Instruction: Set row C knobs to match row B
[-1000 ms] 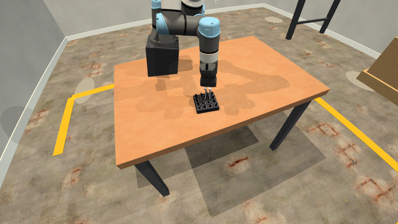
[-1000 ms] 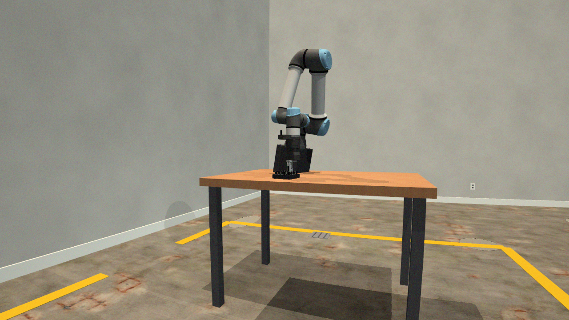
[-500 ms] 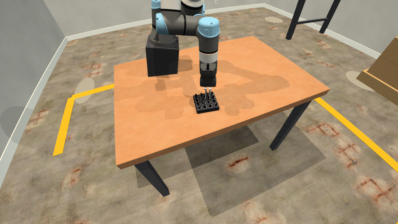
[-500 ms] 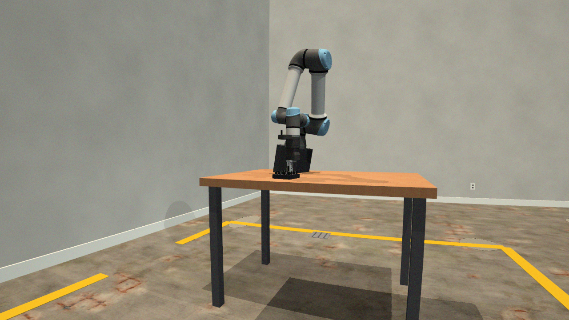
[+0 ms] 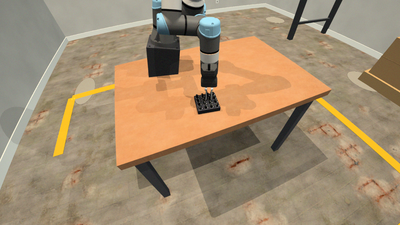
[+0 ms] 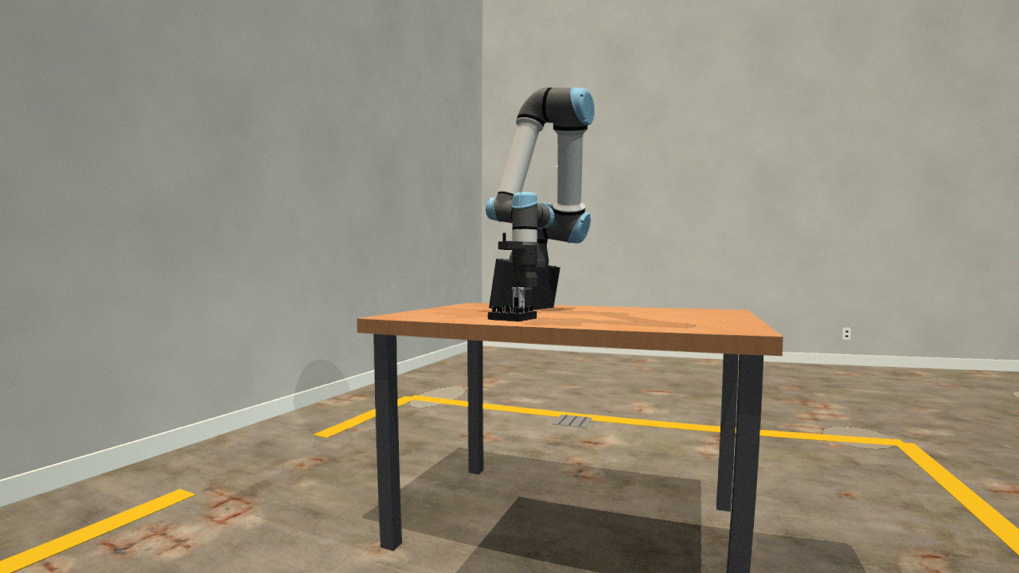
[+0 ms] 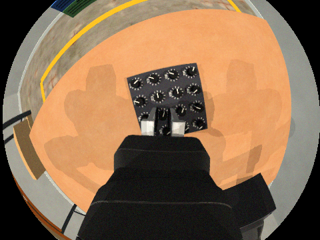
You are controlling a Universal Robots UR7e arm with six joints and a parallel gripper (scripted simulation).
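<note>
The black knob box (image 5: 200,111) (image 6: 509,316) (image 7: 132,82) stands flat on the orange table (image 5: 156,131) (image 6: 641,331) (image 7: 249,63). It carries a grid of small black knobs with white lines. My gripper (image 5: 208,96) (image 6: 519,305) (image 7: 163,115) points straight down over the side of the box nearest the arm's base. Its two fingers stand slightly apart on either side of one knob (image 7: 165,129) in the second row from the wrist camera, second from the left in that view. A small gap shows on each side of the knob. The printed names are too small to read.
The arm's black base block (image 5: 162,57) stands at the table's far left corner, behind the box. A brown crate (image 5: 387,75) stands on the floor to the right of the table. Yellow floor lines (image 5: 62,125) run around the table.
</note>
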